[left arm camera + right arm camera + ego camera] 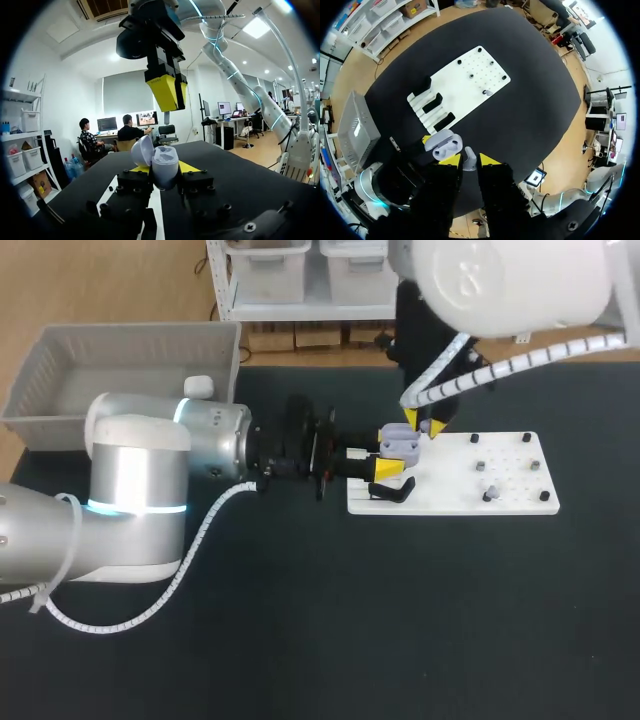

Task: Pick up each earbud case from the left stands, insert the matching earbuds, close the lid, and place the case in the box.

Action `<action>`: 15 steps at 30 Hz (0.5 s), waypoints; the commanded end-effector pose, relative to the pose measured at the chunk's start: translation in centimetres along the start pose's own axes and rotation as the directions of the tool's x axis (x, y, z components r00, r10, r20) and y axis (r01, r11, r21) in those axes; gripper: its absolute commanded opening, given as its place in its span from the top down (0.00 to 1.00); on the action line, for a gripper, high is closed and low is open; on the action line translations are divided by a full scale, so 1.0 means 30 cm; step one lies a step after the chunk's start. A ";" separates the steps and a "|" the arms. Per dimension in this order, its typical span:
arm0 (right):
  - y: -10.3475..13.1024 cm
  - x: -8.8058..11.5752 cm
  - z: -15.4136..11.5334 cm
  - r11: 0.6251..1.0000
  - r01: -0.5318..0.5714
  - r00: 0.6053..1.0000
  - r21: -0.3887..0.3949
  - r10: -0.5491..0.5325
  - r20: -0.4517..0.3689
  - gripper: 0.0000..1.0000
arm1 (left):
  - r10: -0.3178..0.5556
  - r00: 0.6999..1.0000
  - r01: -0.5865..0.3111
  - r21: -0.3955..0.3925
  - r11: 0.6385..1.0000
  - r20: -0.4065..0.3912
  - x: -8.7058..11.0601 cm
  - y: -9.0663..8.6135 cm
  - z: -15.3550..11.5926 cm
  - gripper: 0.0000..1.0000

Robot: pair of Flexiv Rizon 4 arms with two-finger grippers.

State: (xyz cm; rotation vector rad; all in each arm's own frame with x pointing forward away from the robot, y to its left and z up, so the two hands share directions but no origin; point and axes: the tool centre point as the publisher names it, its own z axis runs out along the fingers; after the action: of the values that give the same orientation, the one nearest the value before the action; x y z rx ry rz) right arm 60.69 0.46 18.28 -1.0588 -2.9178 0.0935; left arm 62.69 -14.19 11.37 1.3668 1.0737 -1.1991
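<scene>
1. Box (130,350) sits at the far left of the table with one white case (198,386) lying in it, so I judge one case finished.
2. Right of it, the left gripper (388,455) is clenched on the lavender earbud case (164,165), a finger on either side, holding it over the far-left part of the white board (510,480). The case is a small, rounded, glossy shell with its lid (141,150) swung open; whether a bud already sits inside I cannot tell.
3. Directly above the open case, the right gripper (423,423) points down, grasping a pale earbud (469,156) between its yellow tips. This looks like the insertion step, with the bud not yet seated.
4. The black stands (432,102) on the board's left side look empty.
5. Farther right, at least one small grey earbud (487,495) remains on a peg.
6. Left to do for this case: seat the buds, shut the lid, and carry it left to the box.
</scene>
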 end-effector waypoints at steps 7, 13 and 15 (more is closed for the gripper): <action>0.064 0.023 0.021 1.000 -0.003 1.000 0.018 0.003 -0.024 1.00 | 0.001 1.000 -0.001 -0.005 1.000 -0.001 -0.001 -0.002 0.003 1.00; 0.095 0.022 0.047 0.999 -0.002 0.999 0.033 0.003 -0.054 1.00 | 0.001 1.000 -0.001 -0.005 1.000 -0.001 -0.001 -0.002 0.003 1.00; 0.101 0.019 0.050 0.999 -0.002 0.998 0.034 0.004 -0.061 1.00 | 0.001 1.000 -0.001 -0.005 1.000 -0.001 -0.001 -0.002 0.003 1.00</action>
State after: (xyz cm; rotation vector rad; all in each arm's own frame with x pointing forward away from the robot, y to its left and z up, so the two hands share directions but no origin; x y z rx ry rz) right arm 61.21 2.63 16.72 -1.0499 -2.8676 0.0824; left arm 62.69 -14.19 11.37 1.3668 1.0737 -1.1991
